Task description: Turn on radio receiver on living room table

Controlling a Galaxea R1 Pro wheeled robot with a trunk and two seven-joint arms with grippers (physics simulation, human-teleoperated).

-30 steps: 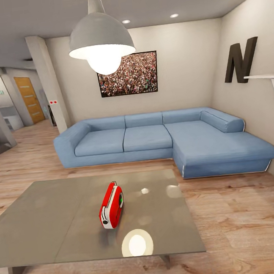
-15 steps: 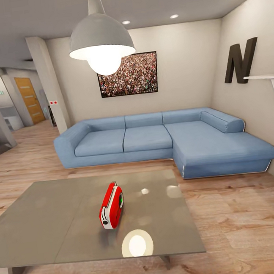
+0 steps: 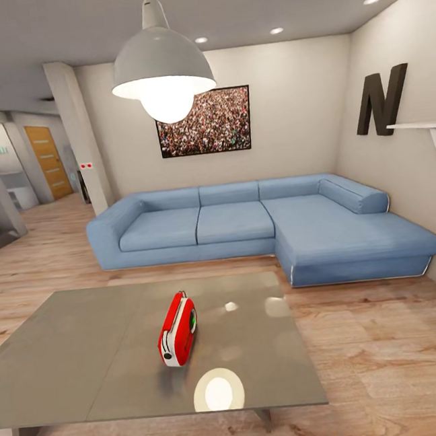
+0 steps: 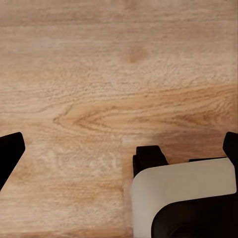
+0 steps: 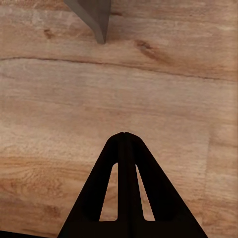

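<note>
The small red radio receiver (image 3: 177, 331), white-sided with a green-centred dial, stands upright near the middle of the low table (image 3: 78, 356), whose glossy grey top reflects the lamp. The living room around it has a blue L-shaped sofa (image 3: 245, 221) and light wood floor (image 3: 390, 361). In the left wrist view my left gripper (image 4: 119, 148) hangs open over the floor, its black fingertips (image 4: 10, 153) at the picture's two sides. In the right wrist view my right gripper (image 5: 124, 135) is shut, its fingers meeting in a point above the floor, with nothing held.
A white dome pendant lamp (image 3: 160, 69) hangs above the table. A dark letter N (image 3: 381, 101) and a white shelf (image 3: 424, 127) are on the right wall. A grey table leg (image 5: 96, 17) stands ahead of the right gripper. A white robot part (image 4: 183, 198) lies under the left gripper.
The whole head picture has slid down a few pixels, so the camera moved slightly. The radio stays in its place on the table.
</note>
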